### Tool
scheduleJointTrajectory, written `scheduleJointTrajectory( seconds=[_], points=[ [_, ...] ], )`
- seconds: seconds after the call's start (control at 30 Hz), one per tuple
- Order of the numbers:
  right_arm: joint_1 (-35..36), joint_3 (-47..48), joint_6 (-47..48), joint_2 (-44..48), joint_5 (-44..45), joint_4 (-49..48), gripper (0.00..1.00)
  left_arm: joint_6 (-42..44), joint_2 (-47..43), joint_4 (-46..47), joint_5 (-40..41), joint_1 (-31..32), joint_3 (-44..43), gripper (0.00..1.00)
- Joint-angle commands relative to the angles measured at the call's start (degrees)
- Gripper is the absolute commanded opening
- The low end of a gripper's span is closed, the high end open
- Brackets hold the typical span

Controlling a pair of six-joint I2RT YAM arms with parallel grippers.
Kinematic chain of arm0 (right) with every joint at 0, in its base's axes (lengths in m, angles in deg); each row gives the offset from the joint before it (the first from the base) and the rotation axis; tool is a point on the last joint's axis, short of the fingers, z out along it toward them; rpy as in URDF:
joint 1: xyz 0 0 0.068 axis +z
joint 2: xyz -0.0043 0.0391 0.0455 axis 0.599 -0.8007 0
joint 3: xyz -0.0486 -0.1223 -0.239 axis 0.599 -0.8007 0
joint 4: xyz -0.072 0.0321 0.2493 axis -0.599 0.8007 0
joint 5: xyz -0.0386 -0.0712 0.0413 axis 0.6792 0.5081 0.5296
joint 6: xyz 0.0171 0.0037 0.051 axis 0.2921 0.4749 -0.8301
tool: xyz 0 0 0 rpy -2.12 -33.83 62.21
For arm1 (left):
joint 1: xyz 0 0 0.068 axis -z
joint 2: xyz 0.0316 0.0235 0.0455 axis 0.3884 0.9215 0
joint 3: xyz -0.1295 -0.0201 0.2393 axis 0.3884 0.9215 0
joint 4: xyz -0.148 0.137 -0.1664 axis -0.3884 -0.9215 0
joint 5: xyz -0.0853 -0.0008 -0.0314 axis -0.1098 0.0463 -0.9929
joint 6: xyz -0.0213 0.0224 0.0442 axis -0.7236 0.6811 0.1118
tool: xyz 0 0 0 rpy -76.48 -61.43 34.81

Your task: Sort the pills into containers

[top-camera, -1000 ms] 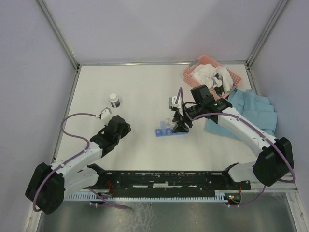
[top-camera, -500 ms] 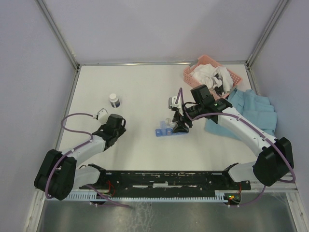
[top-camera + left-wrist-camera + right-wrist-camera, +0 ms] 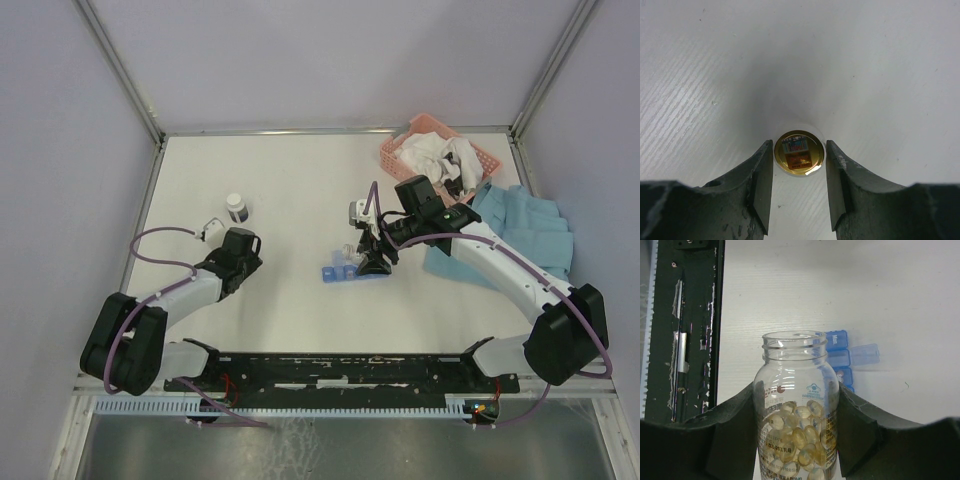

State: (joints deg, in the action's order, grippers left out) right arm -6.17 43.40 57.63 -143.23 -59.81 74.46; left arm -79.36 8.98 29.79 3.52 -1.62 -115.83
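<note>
With the right gripper (image 3: 796, 390), clamps a clear round uncapped plastic bottle (image 3: 795, 347) from both sides, fingers pressed to its walls. Inside the bottle, heaped toward its base: the yellowish-orange translucent pills (image 3: 799, 437). Just beyond the open mouth, on the white table (image 3: 290, 180): the narrow blue plastic pill-organiser strip (image 3: 839, 357), one compartment marked "Mon", one lid flipped open to the side. Cannot tell whether any pill lies in the strip. With the left gripper (image 3: 800, 146), pinches a small round cap with a shiny gold face (image 3: 799, 157), one dark finger tight on each side, over the table well to the left of the strip. Near that gripper, upright: a small white-capped bottle with a dark label (image 3: 237, 207). At the far right corner: a pink slatted plastic basket (image 3: 440, 122) holding crumpled white cloth (image 3: 432, 155), beside a light-blue folded cloth (image 3: 530, 228).
</note>
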Motion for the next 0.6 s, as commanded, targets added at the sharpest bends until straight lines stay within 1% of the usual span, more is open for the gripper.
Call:
scheduleJointTrajectory(
  seconds=[0.0,0.1,0.3,0.4,0.5,0.57],
  points=[
    [-0.08,1.57,0.24,0.55,-1.95,-0.15,0.01,1.10,0.78,-0.16,0.81,-0.23,-2.10,0.14],
    [-0.09,1.58,0.24,0.48,-1.91,-0.05,0.01,0.58,1.00,-1.00,1.14,-0.23,-2.32,0.18],
    [-0.11,1.47,0.45,0.66,-1.87,-0.07,0.01,-0.46,0.82,-1.72,1.67,-0.32,-2.23,0.20],
    [-0.07,1.54,0.46,0.53,-1.95,0.07,0.01,-1.56,0.99,-2.66,2.32,-0.38,-2.47,0.23],
    [-0.09,1.58,0.46,0.79,-1.96,0.10,0.01,-3.30,2.09,-5.74,3.68,-0.49,-3.74,0.37],
    [-0.07,1.58,0.46,0.93,-1.96,0.08,0.01,-3.41,3.17,-6.86,3.57,-0.62,-4.56,0.39]
  ],
)
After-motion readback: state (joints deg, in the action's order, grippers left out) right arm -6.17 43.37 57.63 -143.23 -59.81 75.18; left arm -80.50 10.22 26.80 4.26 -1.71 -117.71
